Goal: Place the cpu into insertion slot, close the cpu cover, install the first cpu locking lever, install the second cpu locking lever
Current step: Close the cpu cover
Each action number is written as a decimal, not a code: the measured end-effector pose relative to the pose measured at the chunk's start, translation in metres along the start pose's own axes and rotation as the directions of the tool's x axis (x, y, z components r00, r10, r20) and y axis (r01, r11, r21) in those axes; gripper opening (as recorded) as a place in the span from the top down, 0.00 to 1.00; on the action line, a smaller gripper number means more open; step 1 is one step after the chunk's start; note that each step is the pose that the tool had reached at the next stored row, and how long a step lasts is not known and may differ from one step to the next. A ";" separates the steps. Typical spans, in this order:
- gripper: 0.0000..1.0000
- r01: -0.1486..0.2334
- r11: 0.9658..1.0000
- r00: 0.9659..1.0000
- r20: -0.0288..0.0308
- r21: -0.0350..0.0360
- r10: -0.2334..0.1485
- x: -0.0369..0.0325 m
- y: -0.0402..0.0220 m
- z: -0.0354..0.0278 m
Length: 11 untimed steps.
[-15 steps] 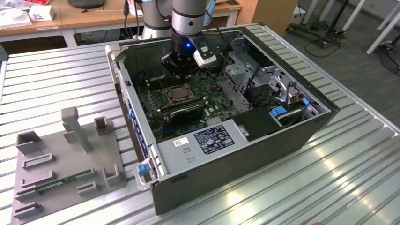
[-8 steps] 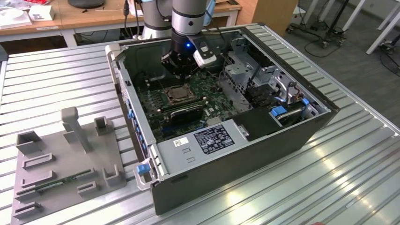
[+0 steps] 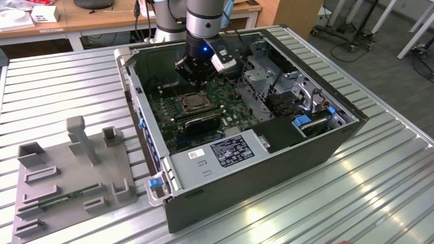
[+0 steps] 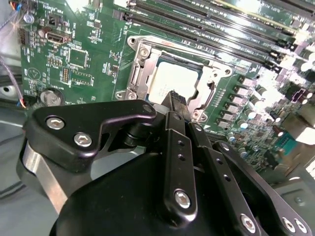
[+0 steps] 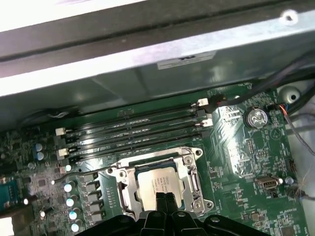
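Seated cpu [image 5: 158, 179] under lowered cover [image 5: 193, 181]. Just above cpu edge: gripper [image 5: 165, 199], jaws closed, empty. Beside cover: memory slots [image 5: 133, 130]; drive cage [image 3: 261, 76] close by gripper.

**My arm as it looks from the console**

I see a silvery-grey tubular metal arm [image 3: 203, 18] with a pale blue joint cap [image 3: 228, 7]. Just above the matt black gripper [image 3: 195, 81], a small blue light [image 3: 205, 49] glows on a black collar. Beside the gripper sits a white boxy camera housing [image 3: 222, 61]. In the second wrist view, the gripper's black linkage plates [image 4: 93, 125] carry round silver screw heads [image 4: 82, 140], and a brushed steel band [image 4: 39, 169] wraps the gripper's body.
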<state>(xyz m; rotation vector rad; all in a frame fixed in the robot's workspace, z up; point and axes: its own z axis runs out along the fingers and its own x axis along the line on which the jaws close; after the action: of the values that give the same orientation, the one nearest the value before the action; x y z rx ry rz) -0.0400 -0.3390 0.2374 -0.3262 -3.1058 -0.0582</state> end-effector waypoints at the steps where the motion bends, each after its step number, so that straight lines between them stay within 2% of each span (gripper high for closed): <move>1: 0.89 0.014 1.000 1.000 0.000 0.000 -0.014 0.0000 0.0000 0.0000; 6: 0.89 0.084 0.996 0.996 -0.003 0.002 -0.084 0.0000 0.0000 0.0000; 9: 0.89 0.131 0.991 0.991 -0.005 0.003 -0.131 0.0000 0.0000 0.0001; 11: 0.89 0.163 0.987 0.987 -0.006 0.003 -0.163 0.0000 0.0000 0.0001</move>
<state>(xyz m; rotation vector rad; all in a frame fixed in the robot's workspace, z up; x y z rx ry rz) -0.0400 -0.3391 0.2373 -0.0706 -3.1192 -0.0556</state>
